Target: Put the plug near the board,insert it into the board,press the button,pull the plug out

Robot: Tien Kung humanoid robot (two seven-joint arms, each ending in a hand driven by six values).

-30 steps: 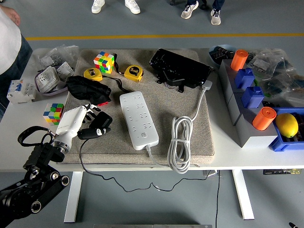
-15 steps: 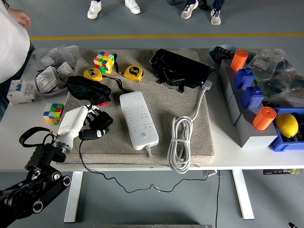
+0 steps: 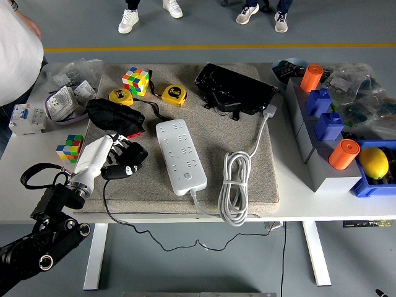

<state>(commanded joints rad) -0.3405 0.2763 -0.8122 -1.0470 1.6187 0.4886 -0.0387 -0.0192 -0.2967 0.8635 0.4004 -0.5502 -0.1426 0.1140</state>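
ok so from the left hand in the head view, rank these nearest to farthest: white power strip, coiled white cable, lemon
1. White power strip: just right of the left hand, which grips the black plug, mid-mat.
2. Coiled white cable: farther right, at the mat's near-right corner.
3. Lemon: far right, in the blue bin.

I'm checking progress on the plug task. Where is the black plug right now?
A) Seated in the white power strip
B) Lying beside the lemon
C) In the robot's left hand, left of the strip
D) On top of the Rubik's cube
C: the left hand grips the black plug over the mat, apart from the white power strip.
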